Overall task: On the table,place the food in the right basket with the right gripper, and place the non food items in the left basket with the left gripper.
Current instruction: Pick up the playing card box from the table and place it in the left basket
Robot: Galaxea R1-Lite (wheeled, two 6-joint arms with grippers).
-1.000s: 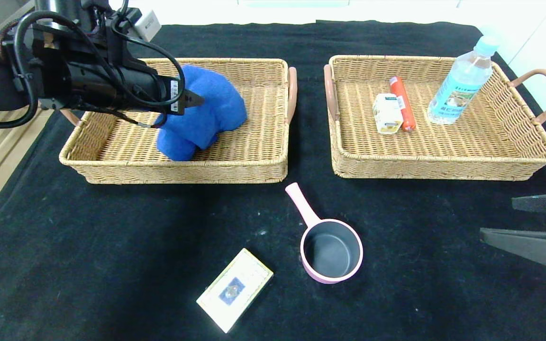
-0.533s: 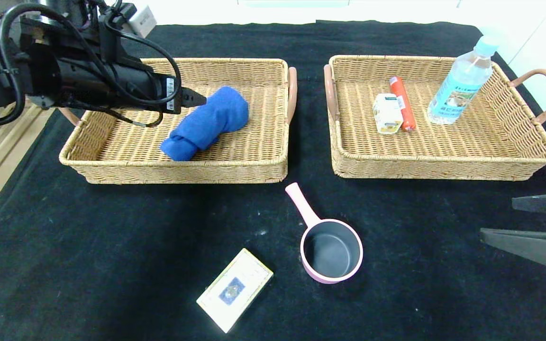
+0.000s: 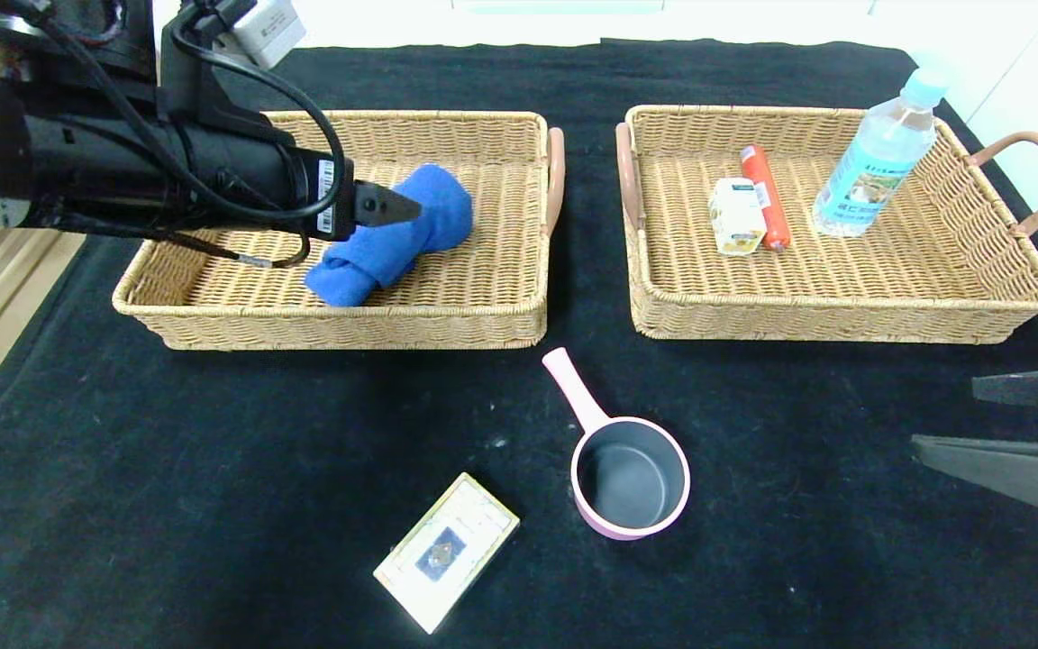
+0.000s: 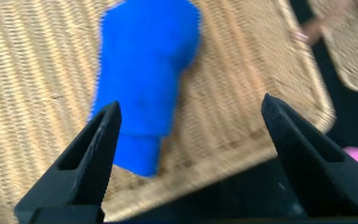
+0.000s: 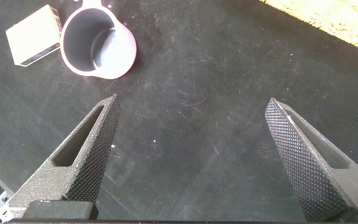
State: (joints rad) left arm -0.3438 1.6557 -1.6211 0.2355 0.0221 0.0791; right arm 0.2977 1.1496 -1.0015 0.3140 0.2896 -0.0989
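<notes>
A rolled blue cloth [image 3: 415,225] [image 4: 148,68] lies free in the left wicker basket [image 3: 348,326]. Just above it my left gripper [image 3: 393,205] [image 4: 191,106] hangs open, with nothing between its fingers. In the right basket [image 3: 843,323] are a red sausage [image 3: 764,194], a small carton [image 3: 736,216] and an upright water bottle [image 3: 875,162]. A pink pot [image 3: 632,478] [image 5: 98,43] and a white card box [image 3: 447,552] [image 5: 35,35] sit on the black cloth in front of the baskets. My right gripper [image 3: 947,415] [image 5: 192,101] stands open and empty at the right edge.
The black tablecloth [image 3: 213,469] covers the table, whose left edge drops off beside the left basket. Both baskets have brown handles on their sides. The pot's handle [image 3: 573,388] points toward the gap between the baskets.
My left gripper opened and let go of the blue cloth, which dropped and settled flat in the left basket. The left arm shifted slightly toward the front. The right arm stayed still.
</notes>
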